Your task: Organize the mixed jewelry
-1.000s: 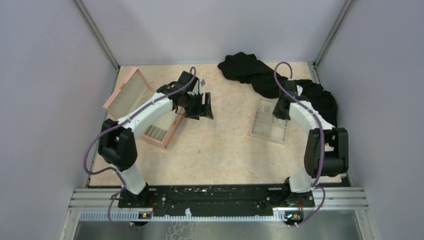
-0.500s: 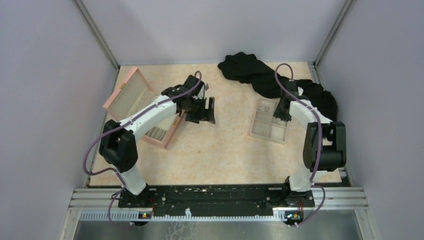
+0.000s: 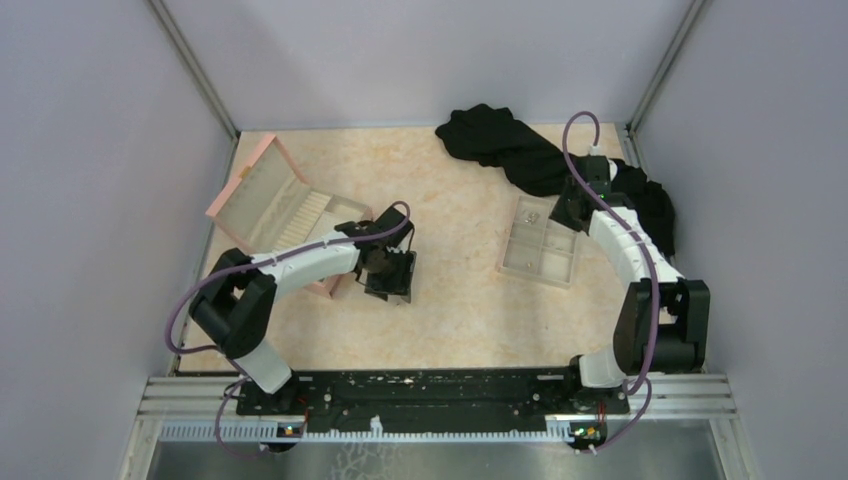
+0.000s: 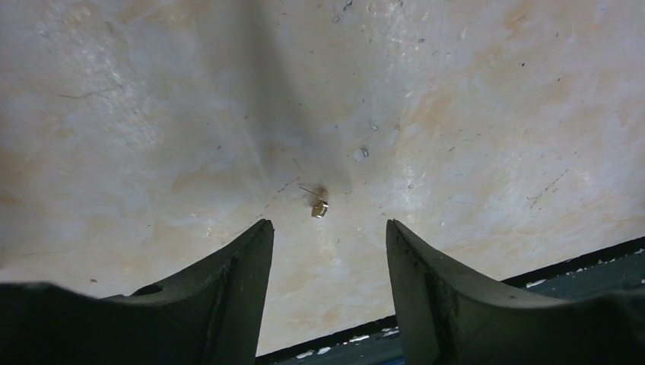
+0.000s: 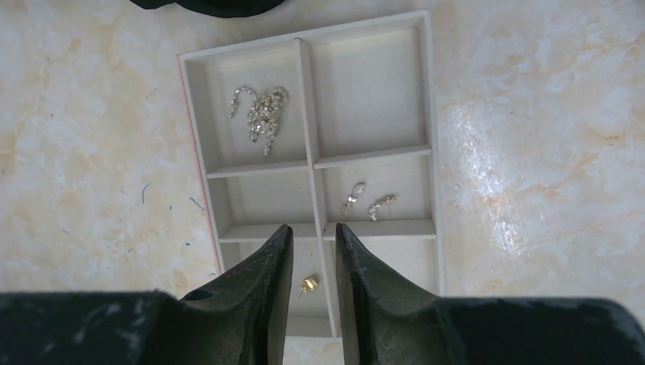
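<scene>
The pale marbled surface (image 3: 460, 310) is seen from above, and the tray (image 3: 545, 265) is taken as the mark for every place. A black cloth (image 3: 500, 140) is heaped just beyond the tray and trailed round its right side. An open pink box (image 3: 262, 190) is set well to the left of the tray. The left arm (image 3: 300, 262) is stretched low from the box side toward the tray; the right arm (image 3: 625, 240) is bent over the tray's right edge. The left fingers (image 4: 251, 255) are held well left of the tray, above bare surface. They are spread wide and nothing is gripped. The right fingers (image 5: 278, 255) are poised above the tray. They are drawn narrow, with a slim gap between them and nothing clasped.

The jewelry (image 5: 258, 114) is divided. A silvery chain tangle (image 5: 266, 125) is laid in the tray's far left compartment. Two small silvery pieces (image 5: 369, 204) are laid in the middle right one. A gold stud (image 5: 308, 284) is seen through the right fingers' gap, in the near left one. A second gold stud (image 4: 319, 207) is found off the tray, well to its left, on the surface just ahead of the left fingertips.
</scene>
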Available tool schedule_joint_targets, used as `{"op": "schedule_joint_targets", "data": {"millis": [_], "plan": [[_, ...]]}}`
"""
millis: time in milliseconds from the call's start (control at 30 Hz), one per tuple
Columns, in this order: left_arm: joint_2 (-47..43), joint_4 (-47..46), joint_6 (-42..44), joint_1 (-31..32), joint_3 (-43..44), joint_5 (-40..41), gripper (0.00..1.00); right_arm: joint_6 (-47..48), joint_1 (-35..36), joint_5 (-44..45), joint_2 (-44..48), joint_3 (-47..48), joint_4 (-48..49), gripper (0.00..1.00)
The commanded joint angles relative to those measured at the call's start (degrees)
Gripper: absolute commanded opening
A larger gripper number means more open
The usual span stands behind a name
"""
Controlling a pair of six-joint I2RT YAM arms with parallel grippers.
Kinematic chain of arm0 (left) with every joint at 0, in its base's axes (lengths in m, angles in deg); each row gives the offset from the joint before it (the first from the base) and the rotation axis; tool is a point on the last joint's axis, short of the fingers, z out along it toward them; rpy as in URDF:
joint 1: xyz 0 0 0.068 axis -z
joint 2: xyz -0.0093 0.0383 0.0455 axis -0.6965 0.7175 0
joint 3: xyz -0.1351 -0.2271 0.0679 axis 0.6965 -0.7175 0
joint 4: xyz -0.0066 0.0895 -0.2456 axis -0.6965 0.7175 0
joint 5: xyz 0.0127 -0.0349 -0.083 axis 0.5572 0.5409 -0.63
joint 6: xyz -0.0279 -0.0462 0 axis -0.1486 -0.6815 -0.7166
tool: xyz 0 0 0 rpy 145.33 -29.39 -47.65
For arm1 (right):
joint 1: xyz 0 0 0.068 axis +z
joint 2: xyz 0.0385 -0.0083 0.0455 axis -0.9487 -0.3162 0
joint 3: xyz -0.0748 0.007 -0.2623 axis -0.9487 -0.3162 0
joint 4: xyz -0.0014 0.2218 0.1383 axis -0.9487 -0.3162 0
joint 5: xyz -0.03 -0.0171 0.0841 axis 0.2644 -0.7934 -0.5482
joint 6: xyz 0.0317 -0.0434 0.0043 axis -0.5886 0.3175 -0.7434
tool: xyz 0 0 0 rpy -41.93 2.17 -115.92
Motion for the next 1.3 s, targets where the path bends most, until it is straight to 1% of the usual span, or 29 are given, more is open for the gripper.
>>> {"op": "schedule_joint_targets", "data": {"millis": [0, 67, 167, 233, 333, 400, 633, 733, 800, 967, 1067, 1133, 1167, 1267], "plan": [[0.3, -2.5, -2.3, 1.8, -0.6, 0.9, 0.59, -0.1, -0.1, -0.5, 1.0, 0.9, 0.8, 0.27], [0.8, -2.2, -2.3, 2.5, -0.6, 1.3, 0.54, -0.1, -0.2, -0.6, 0.9, 1.0, 0.8, 0.27], [1.5, -1.6, -2.3, 3.6, -0.4, 1.9, 0.49, 0.0, -0.2, -0.7, 0.6, 1.2, 0.8, 0.27], [2.2, -0.7, -2.5, 4.1, -0.2, 2.7, 0.48, 0.1, -0.2, -0.8, 0.4, 1.3, 0.8, 0.27], [2.9, -0.6, -2.7, 4.1, -0.4, 3.0, 0.44, 0.1, -0.2, -0.9, 0.3, 1.3, 0.8, 0.27], [3.3, -0.7, -2.7, 4.1, -0.3, 5.4, 0.42, 0.1, -0.2, -0.9, 0.2, 1.2, 0.8, 0.27], [4.2, -0.8, -2.8, 4.1, -0.6, 7.8, 0.36, 0.1, -0.2, -1.0, 0.0, 1.1, 0.8, 0.27], [4.7, -0.8, -2.5, 4.2, -0.4, 7.6, 0.29, 0.1, -0.2, -1.0, 0.0, 1.3, 0.8, 0.27], [4.7, -0.9, -2.3, 4.2, -0.3, 7.6, 0.28, 0.0, -0.2, -0.9, 0.0, 1.5, 0.8, 0.27], [4.8, -1.1, -1.8, 4.3, -0.1, 7.9, 0.29, 0.0, -0.2, -1.2, 0.0, 1.4, 0.8, 0.26], [5.3, -1.1, -1.6, 4.5, 0.4, 8.1, 0.37, 0.1, -0.2, -1.4, 0.1, 1.1, 0.7, 0.26], [5.7, -1.2, -1.3, 4.6, 0.8, 8.2, 0.39, 0.1, -0.2, -1.5, 0.4, 1.0, 0.6, 0.26], [5.9, -1.2, -1.1, 4.6, 0.8, 8.3, 0.39, 0.1, -0.2, -1.4, 0.5, 1.0, 0.6, 0.26], [6.6, -1.2, -1.0, 4.7, 1.2, 8.9, 0.34, 0.1, -0.2, -0.9, 0.8, 0.8, 0.4, 0.26]]}}
